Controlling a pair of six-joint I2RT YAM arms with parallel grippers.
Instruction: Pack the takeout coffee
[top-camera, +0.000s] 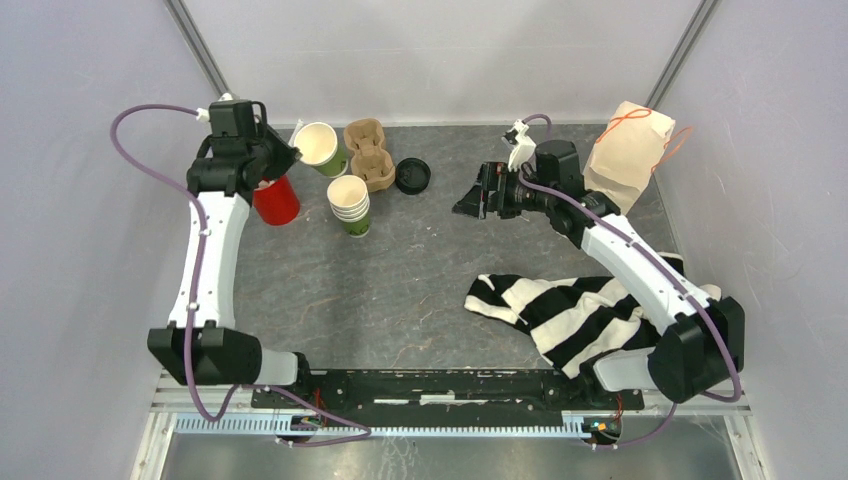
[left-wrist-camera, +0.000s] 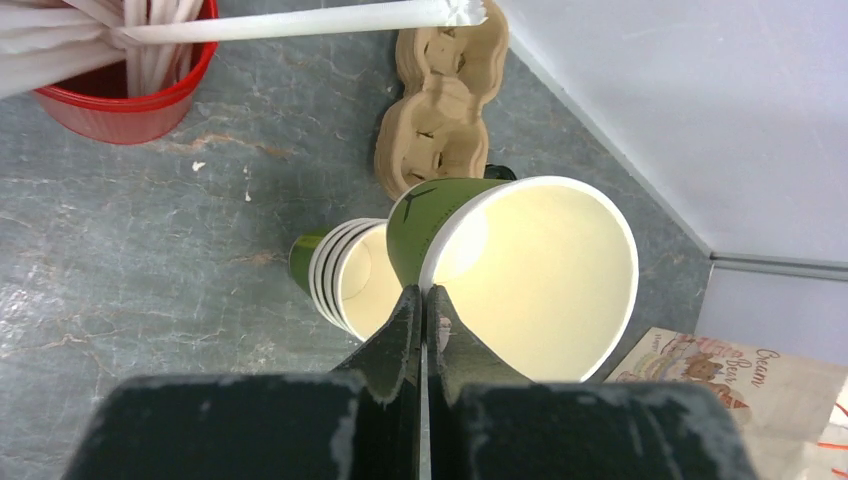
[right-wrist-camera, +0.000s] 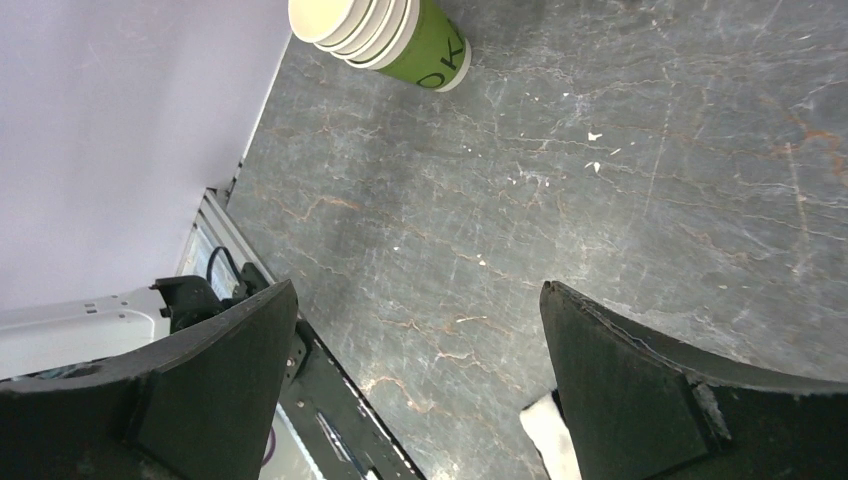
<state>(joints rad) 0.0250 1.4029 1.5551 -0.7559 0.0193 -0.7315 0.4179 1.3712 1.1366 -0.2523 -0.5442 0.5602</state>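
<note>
Overhead, at the upper left of the frame, the left gripper (top-camera: 293, 152) is pinching the rim of a small green paper cup with a cream inside (top-camera: 320, 146). Its jaws are pressed together on the thin wall. The cup is being held tilted, mouth facing up and outward, just beside the brown moulded-pulp cup carrier (top-camera: 368, 153). This is probably so that it can be set down on the open table.

A nested stack of green paper cups (top-camera: 349, 206) is standing just below the carrier. A round black plastic lid (top-camera: 412, 175) is lying just to the carrier's right, likely ready for capping a cup. A red cup (top-camera: 276, 200) holding white straws (left-wrist-camera: 300, 22) is sitting beside the left arm.

Right of centre, the right gripper (top-camera: 468, 200) is hovering with its jaws wide apart, gripping nothing.

In the right wrist view, the stack is showing the letters "OK". At the lower right of the left wrist view, a tan paper bag (left-wrist-camera: 740, 385) is carrying cursive writing that begins "Cream"; the rest is unclear.
</note>
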